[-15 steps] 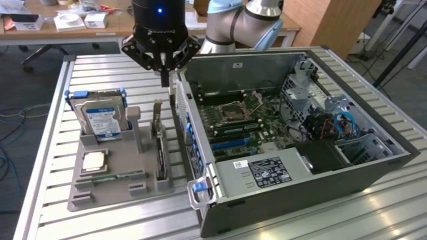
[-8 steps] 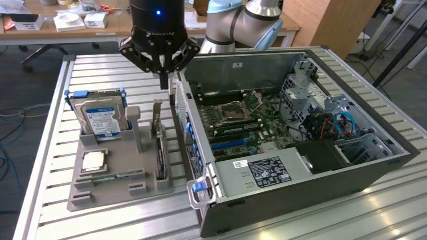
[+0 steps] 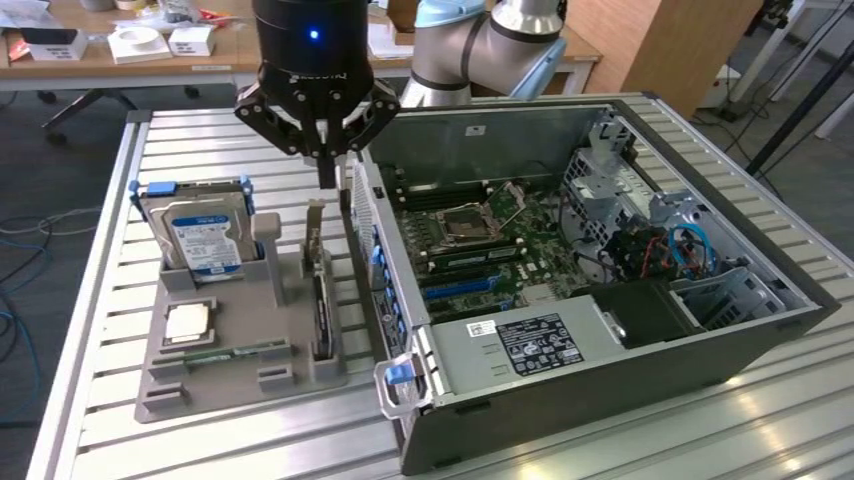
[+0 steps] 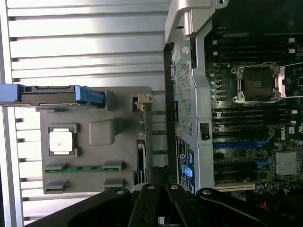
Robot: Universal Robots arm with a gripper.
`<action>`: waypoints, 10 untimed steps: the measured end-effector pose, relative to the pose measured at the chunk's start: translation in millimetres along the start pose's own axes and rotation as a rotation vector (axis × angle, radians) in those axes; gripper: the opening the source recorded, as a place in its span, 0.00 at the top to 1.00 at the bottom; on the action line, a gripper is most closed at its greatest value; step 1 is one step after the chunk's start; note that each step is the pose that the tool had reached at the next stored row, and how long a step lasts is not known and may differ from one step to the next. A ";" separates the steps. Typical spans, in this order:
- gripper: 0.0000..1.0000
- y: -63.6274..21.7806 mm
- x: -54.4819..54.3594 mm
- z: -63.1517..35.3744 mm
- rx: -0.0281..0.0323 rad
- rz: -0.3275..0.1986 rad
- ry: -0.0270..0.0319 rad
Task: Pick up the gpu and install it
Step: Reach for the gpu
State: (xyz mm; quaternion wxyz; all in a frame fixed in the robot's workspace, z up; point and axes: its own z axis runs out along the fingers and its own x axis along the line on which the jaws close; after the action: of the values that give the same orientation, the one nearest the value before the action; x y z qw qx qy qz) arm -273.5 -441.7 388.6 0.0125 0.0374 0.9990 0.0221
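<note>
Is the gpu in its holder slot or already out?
In the holder. The gpu stands on edge in the grey holder beside the open computer case, with the pincer hanging just above it.

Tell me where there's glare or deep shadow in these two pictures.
Exterior view: glare washes the table slats beside the computer case; a blue light glows on the gripper. Wrist view: table slats bright, gripper dark, nearly a silhouette.
</note>
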 end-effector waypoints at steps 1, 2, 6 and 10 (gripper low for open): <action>0.90 -1.5 0.1 -0.1 0.0000 0.000 0.0000; 0.90 -3.0 0.2 -0.1 0.0000 0.000 0.0000; 0.90 -8.7 1.1 -0.2 0.0000 0.000 0.0000; 0.90 -14.3 2.1 -0.3 0.0001 0.000 0.0000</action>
State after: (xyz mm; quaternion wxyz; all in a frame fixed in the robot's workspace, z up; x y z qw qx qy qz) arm -276.7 -455.8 388.1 0.0125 0.0374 0.9990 0.0221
